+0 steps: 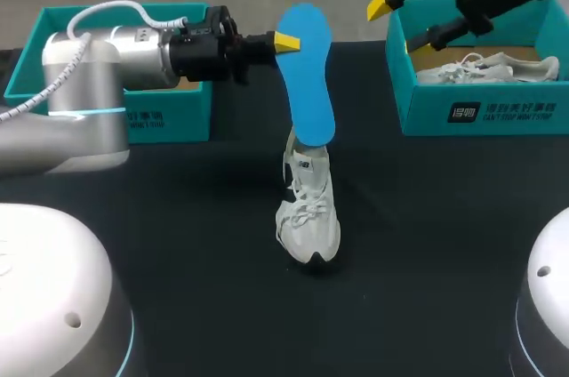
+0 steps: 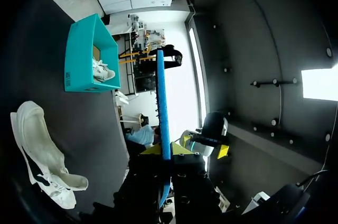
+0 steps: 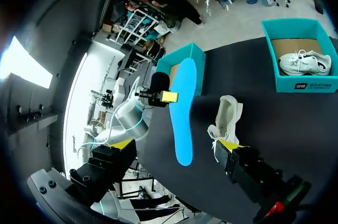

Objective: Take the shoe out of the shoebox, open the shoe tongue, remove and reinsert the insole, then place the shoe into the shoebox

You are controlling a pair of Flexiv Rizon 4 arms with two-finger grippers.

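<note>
The left jaws pinch the blue insole (image 1: 307,75) by its side edge, holding it up. The white shoe (image 1: 308,212) stands mid-bench (image 1: 178,217), well apart from both boxes. The right jaws hang spread over the right shoebox (image 1: 480,110) edge.

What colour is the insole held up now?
The insole is bright blue, clearest in the head view.

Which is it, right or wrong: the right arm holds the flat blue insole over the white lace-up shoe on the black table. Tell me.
Wrong arm. The left gripper holds the flat blue insole over the white lace-up shoe on the black table; the head view shows it. The right gripper is open, holding nothing.
</note>
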